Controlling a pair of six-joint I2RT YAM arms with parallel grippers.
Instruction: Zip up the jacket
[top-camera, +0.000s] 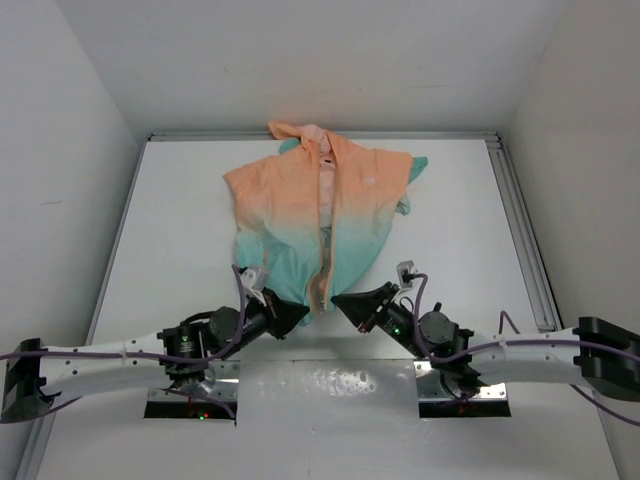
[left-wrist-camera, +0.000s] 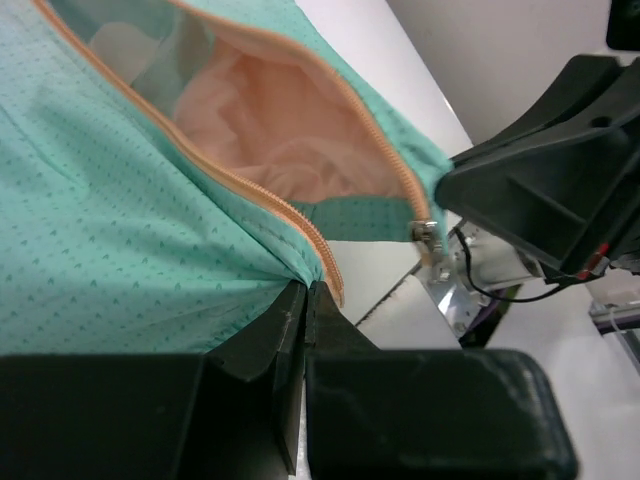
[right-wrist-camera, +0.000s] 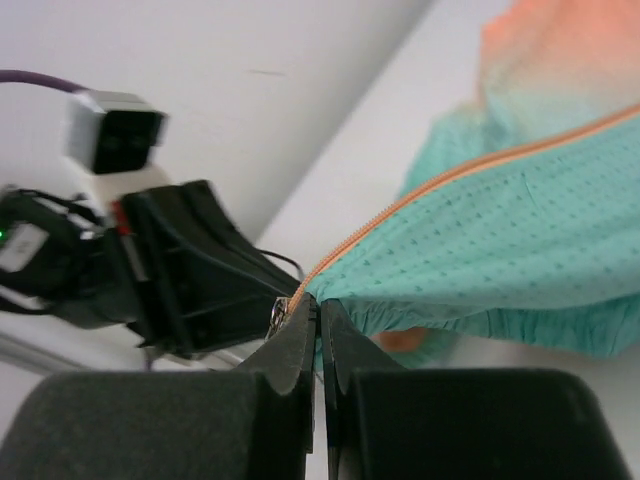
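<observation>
Currently the jacket (top-camera: 320, 205) is lying on the worktop (top-camera: 180, 240), with its hood (top-camera: 300, 133) far and its teal hem (top-camera: 290, 285) lifted nearest the arms. The left gripper (top-camera: 297, 316) and right gripper (top-camera: 345, 300) are each pinching shut on that hem, flanking the zipper (top-camera: 325, 230), which is running straight away from them.

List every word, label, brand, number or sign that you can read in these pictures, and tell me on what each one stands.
None can be read.
The jacket carries a small white chest logo: too small to read in the top view.
The wrist views show no writing.
</observation>
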